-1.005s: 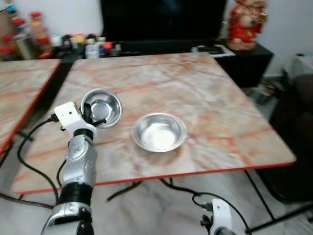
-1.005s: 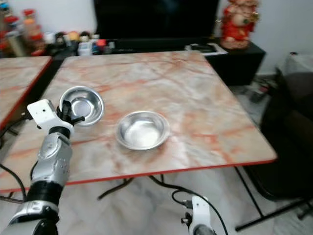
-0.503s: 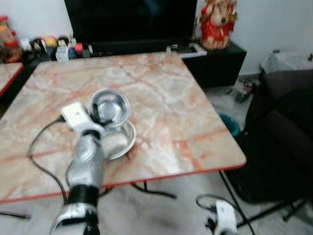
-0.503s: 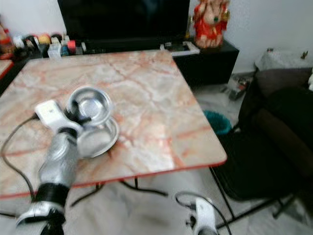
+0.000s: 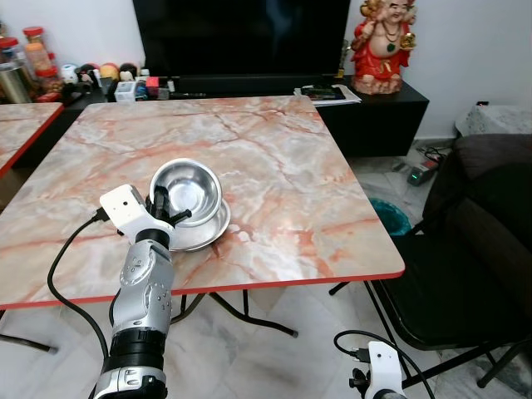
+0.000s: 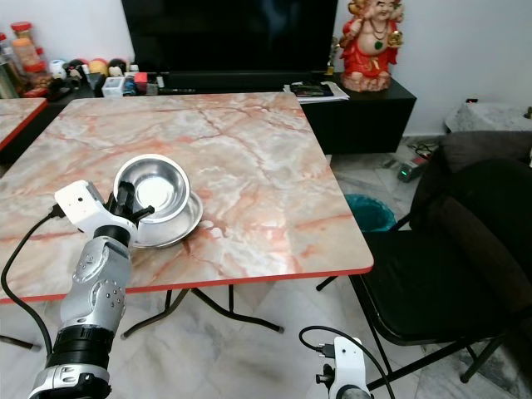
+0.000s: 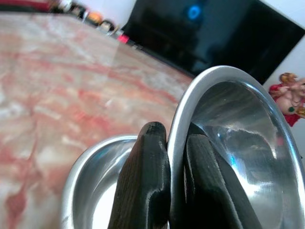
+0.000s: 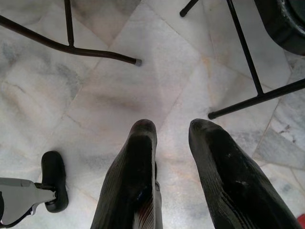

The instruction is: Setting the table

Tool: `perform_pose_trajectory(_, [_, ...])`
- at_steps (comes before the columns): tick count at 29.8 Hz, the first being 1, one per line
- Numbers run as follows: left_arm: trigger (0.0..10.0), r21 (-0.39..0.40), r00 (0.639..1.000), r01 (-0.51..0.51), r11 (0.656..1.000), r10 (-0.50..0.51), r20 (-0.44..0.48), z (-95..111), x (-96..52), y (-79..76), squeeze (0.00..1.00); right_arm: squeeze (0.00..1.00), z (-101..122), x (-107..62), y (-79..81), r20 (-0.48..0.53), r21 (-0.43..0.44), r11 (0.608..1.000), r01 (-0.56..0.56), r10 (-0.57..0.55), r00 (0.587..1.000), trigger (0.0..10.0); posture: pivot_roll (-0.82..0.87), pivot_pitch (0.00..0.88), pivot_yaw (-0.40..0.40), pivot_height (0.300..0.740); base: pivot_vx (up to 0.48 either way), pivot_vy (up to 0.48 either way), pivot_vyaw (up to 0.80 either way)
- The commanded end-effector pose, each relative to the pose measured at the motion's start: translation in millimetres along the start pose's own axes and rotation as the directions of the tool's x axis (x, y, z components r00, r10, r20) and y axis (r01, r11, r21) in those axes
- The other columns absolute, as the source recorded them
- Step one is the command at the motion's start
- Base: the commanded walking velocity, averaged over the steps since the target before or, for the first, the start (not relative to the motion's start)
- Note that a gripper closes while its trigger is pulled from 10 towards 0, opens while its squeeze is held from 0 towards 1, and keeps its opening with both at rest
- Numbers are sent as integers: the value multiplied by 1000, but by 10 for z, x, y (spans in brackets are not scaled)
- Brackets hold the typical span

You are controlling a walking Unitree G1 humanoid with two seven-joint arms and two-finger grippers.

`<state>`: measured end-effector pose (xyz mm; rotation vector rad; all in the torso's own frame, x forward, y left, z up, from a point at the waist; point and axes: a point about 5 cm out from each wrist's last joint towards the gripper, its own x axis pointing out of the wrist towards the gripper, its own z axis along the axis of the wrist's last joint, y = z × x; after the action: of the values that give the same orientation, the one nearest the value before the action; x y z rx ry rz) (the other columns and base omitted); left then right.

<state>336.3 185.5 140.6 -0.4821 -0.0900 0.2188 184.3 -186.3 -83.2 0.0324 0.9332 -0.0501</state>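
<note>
Held bowl (image 5: 187,186) now over second bowl (image 5: 208,233), left gripper (image 7: 174,183) pinching rim

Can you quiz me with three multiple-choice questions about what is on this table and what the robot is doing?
1. Where is the bowl that the robot holds?
A. Over the other bowl
B. On the chair
C. On the floor

2. How many metal bowls are there?
A. One
B. Two
C. Four

3. What is the left gripper doing?
A. Hanging open
B. Pinching a bowl's rim
C. Holding a cup

Answers:
1 A: the held bowl sits tilted above the lower bowl on the table.
2 B: just those two show.
3 B: the left gripper has one finger on each side of the rim.
</note>
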Motion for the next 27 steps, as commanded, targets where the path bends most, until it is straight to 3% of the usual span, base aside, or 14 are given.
perform_pose_trajectory(1, [10000, -29, 1000, 4, 1000, -4, 3, 76, 59, -122, 0, 0, 0, 1, 0, -3, -3, 1000, 0, 0, 1000, 10000, 38, 0, -31, 719, 0, 0, 0])
perform_pose_trajectory(5, [10000, -100, 999, -35, 994, 32, -29, 95, 127, -182, 0, 0, 0, 0, -9, -4, -2, 1000, 2, -2, 1000, 10000, 33, 0, -30, 719, 0, 0, 0])
perform_pose_trajectory(8, [10000, -112, 998, -55, 992, 51, -43, 101, 141, -189, 0, 0, -2, -1, -12, -4, -1, 1000, 3, -3, 1000, 10000, 30, 0, -29, 719, 0, 0, 0])
perform_pose_trajectory(9, [10000, -109, 991, -122, 987, 116, -61, 102, 181, -159, 0, 0, -6, -1, -14, -6, 0, 1000, 4, -4, 1000, 10000, 26, 0, -26, 719, 0, 0, 0])
perform_pose_trajectory(13, [10000, -89, 976, -207, 974, 199, -84, 105, 210, -109, 0, 0, -14, -3, -12, -7, 4, 1000, 4, -4, 1000, 10000, 18, 0, -18, 719, 0, 0, 0])
perform_pose_trajectory(17, [10000, -37, 966, -241, 970, 237, -100, 95, 193, -79, 0, 0, -31, -7, -15, -10, 4, 1000, 7, -7, 1000, 10000, 18, 0, -19, 719, 0, 0, 0])
perform_pose_trajectory(27, [10000, -8, 941, -272, 962, 264, -209, -36, 87, -72, 0, 0, -32, -6, -9, -13, -1, 1000, 0, 0, 1000, 10000, 22, 0, -22, 719, 0, 0, 0])
